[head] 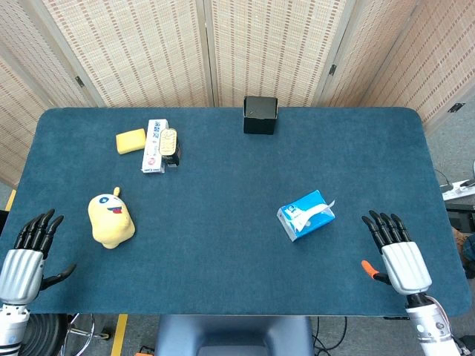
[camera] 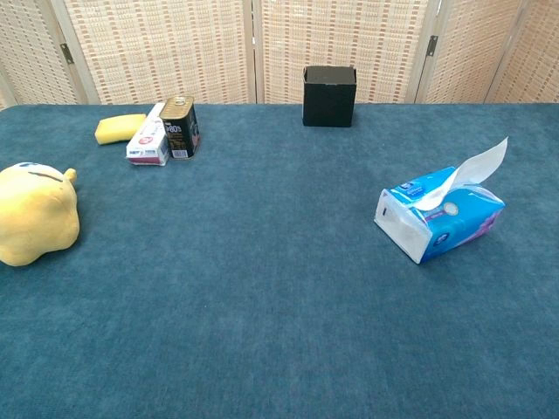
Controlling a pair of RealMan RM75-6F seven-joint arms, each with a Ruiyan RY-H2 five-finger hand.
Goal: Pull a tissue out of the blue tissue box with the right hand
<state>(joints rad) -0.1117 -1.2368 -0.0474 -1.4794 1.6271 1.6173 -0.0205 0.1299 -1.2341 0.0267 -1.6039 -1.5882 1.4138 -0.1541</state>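
Head view shows the right hand (head: 404,261) at the near edge of the tabletop (head: 223,245), fingers (head: 380,227) spread wide and holding nothing; the left hand (head: 22,256) rests likewise open at the near left corner. Further in, the blue tissue box (head: 305,214) lies flat, well apart from the right hand, a tissue (camera: 479,164) sticking up from its slot. The reach seems barely begun; next the right hand must travel to the tissue and pinch it. Off to the left stands a yellow plush toy (head: 110,218), and beyond, a black box (head: 260,114).
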